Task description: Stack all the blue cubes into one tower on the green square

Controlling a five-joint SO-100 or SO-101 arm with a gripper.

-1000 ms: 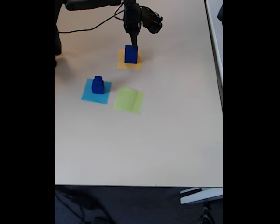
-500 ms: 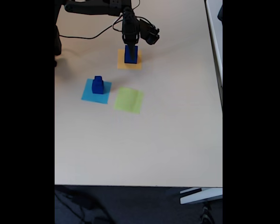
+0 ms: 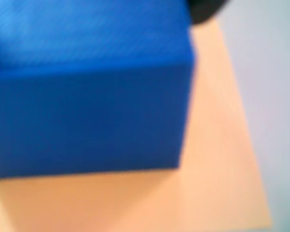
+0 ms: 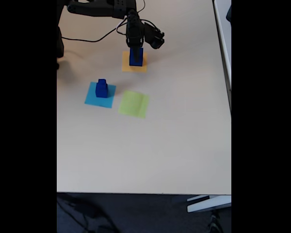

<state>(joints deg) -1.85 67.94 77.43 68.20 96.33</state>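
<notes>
A large blue cube (image 4: 136, 57) stands on an orange paper square (image 4: 135, 64) at the back of the table. Up close in the wrist view, this cube (image 3: 87, 87) covers most of the orange square (image 3: 217, 169), and one dark fingertip (image 3: 205, 9) shows at its upper right corner. In the fixed view my gripper (image 4: 135, 48) is down over the top of the cube; whether its jaws press on it is unclear. A short stack of smaller blue cubes (image 4: 102, 88) sits on a light-blue square (image 4: 93, 98). The green square (image 4: 134, 104) lies bare to the right of that stack.
The arm's black links and cable (image 4: 87, 34) cross the table's back left. The table's right edge (image 4: 230, 97) and front edge (image 4: 145, 193) bound a wide bare stretch of tabletop in front of the squares.
My gripper has come down from just above the large cube to sit over its top. The cubes and paper squares have not moved.
</notes>
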